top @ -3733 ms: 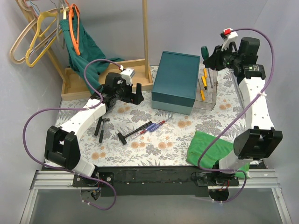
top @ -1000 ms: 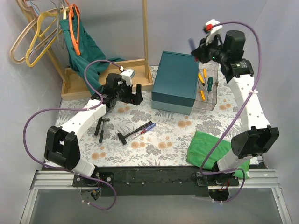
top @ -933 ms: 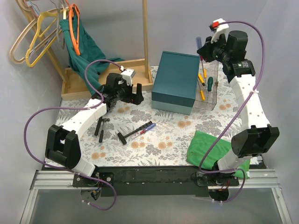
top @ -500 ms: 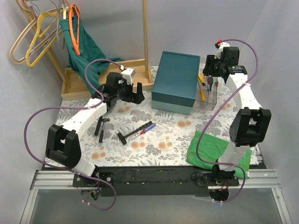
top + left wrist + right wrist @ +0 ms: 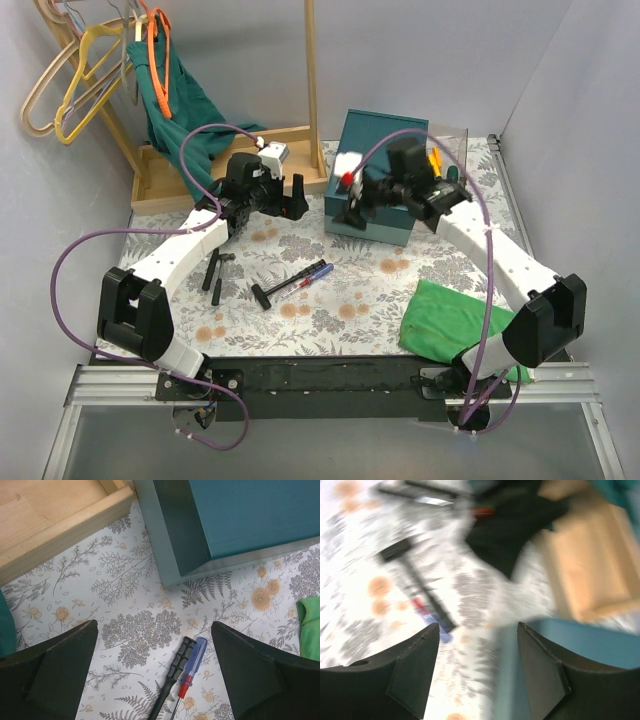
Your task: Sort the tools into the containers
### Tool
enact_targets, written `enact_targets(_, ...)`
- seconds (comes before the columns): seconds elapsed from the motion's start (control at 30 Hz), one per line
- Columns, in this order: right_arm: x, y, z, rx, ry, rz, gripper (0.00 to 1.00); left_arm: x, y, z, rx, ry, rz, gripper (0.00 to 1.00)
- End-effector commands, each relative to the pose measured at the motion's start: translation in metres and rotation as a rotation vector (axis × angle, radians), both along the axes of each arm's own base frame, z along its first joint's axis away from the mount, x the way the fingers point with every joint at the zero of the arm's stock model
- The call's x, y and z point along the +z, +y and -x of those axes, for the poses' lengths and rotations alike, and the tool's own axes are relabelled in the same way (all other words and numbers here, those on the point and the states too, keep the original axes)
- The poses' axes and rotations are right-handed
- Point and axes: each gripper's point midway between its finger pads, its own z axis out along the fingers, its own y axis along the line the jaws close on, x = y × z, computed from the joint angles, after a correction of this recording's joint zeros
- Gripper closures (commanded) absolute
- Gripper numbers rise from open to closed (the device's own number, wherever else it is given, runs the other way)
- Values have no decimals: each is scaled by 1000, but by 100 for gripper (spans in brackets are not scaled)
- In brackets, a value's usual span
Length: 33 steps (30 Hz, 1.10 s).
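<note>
Top view: the left claw (image 5: 286,208) hangs open and empty at centre left; the right claw (image 5: 352,212), by the teal box (image 5: 378,150), faces the screwdriver (image 5: 318,271) and hammer (image 5: 262,293) loose mid-tabletop (image 5: 390,290), likely to fetch one. Left wrist view: wide-spread fingers (image 5: 55,665) hold nothing, a blue screwdriver (image 5: 192,666) at lower centre. Right wrist view, blurred: fingers (image 5: 410,665) apart and bare, hammer (image 5: 415,572) upper left.

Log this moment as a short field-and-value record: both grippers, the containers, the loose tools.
left gripper: jaws open, empty, above the table
right gripper: jaws open, empty, by the teal box's near corner; its view is blurred
clear bin: right of the teal box, holds yellow- and green-handled screwdrivers
loose tools: hammer, blue-red screwdriver, black tool, all on the table
green cloth: table's near right
</note>
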Motion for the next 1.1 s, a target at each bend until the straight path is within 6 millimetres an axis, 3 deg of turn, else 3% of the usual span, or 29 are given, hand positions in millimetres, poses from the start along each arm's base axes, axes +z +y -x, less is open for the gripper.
enact_targets(0.0, -83, 15, 71, 362, 32, 186, 31, 44, 2, -9, 28, -102, 36, 2)
enact_targets(0.07, -110, 24, 86, 419, 44, 240, 31, 45, 4, -9, 37, -105, 32, 2)
enact_targets(0.23, -143, 37, 91, 519, -19, 319, 33, 44, 5, -9, 49, -105, 38, 2)
enact_targets(0.43, -184, 51, 79, 565, 1, 399, 33, 49, 5, -12, 56, -121, 35, 2)
enact_targets(0.6, -206, 56, 65, 564, 5, 453, 34, 49, 4, -11, 53, -130, 23, 2)
enact_targets(0.77, -232, 47, 62, 595, -2, 524, 37, 46, 4, -9, 50, -128, 16, 2)
enact_targets(0.93, -255, 22, 78, 633, 53, 609, 40, 42, 4, -9, 53, -123, 12, 2)
enact_targets(1.07, -265, 8, 86, 645, 71, 649, 52, 40, 4, -10, 51, -120, 11, 2)
